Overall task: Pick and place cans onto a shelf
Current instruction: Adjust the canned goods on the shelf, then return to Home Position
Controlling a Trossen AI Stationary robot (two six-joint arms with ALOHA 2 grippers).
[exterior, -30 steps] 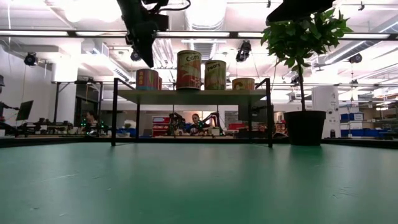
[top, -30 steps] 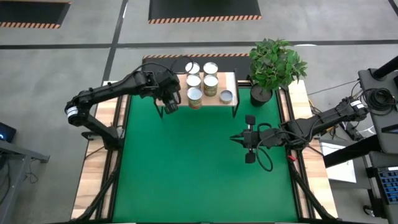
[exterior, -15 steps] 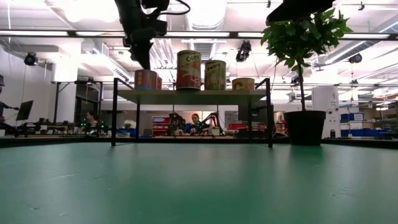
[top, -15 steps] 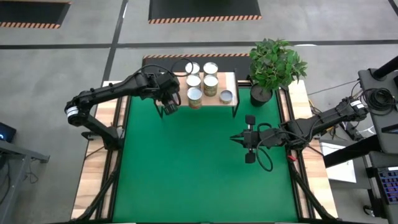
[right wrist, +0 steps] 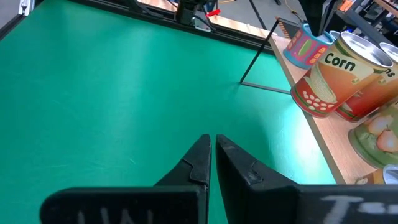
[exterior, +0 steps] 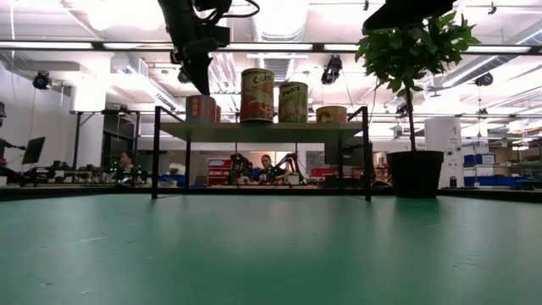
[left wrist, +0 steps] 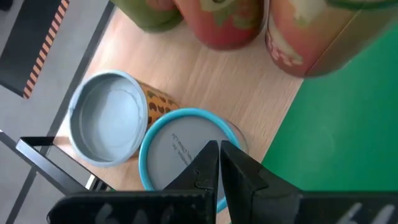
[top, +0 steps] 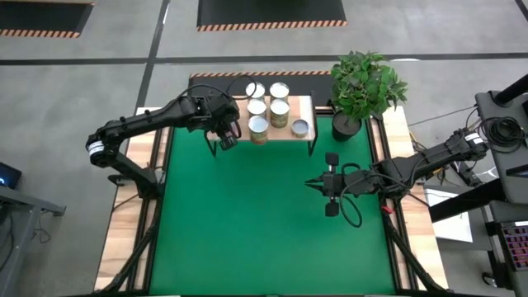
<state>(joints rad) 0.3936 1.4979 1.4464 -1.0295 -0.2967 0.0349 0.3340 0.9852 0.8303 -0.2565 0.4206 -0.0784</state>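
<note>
Eight cans already stand on the shelf, none on the green mat, while the empty, clenched left gripper has barely shifted beside it and the right gripper waits pinched, suggesting completion.

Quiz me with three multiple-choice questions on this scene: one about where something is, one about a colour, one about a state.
1. Where are the cans?
A. on the shelf
B. on the green mat
C. in the plant pot

2. What colour is the table mat?
A. red
B. green
C. white

3. How is the right tool?
A. open and empty
B. shut on a can
C. shut and empty

Answers: 1 A, the high view shows them grouped on the wooden platform. 2 B, green fills the table centre. 3 C, its fingers meet with nothing between.
</note>
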